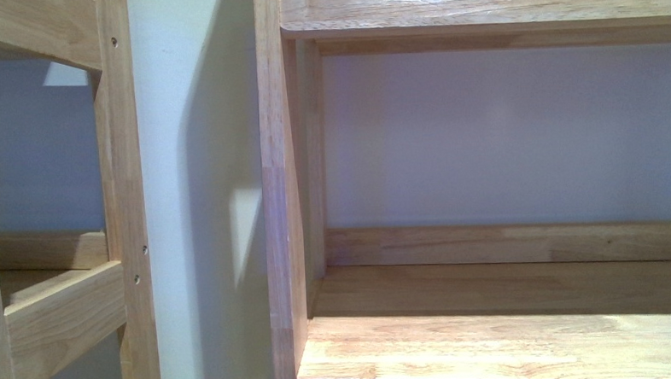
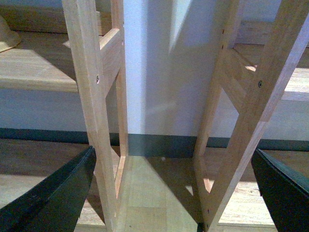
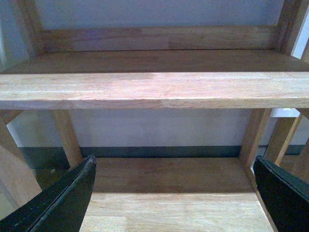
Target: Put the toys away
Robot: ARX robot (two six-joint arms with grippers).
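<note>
Front view: 2 wooden shelf units stand side by side against a pale wall (image 1: 200, 204). The left shelf unit (image 1: 123, 207) shows an upright post and a cross rail; the right shelf unit (image 1: 509, 336) shows a side panel, a bare lower board, a low back rail and the underside of a higher board. A narrow strip of wall separates the 2 units. Neither arm nor gripper appears in this view.

Left wrist view: the left gripper (image 2: 176, 193) has its 2 dark fingers (image 2: 53, 193) spread wide, with nothing between them. Directly ahead of the gripper lies the gap between the 2 units, framed by 1 slanted post on each side, with the wall, a dark baseboard (image 2: 159, 145) and wooden floor (image 2: 154, 193) beyond. Off to the left finger's side, on a shelf board of the left unit, a small rounded yellowish shape (image 2: 7, 36) is cut by the picture edge; whether this is the plush toy cannot be told, and it lies well apart from the fingers.

Right wrist view: the right gripper (image 3: 176, 193) also has its 2 dark fingers (image 3: 58, 198) wide apart and holds nothing. Ahead of it runs the front edge of a bare shelf board (image 3: 154, 89), with a back rail behind it; below that, wall, baseboard and a lower board are visible. No toy shows here.
</note>
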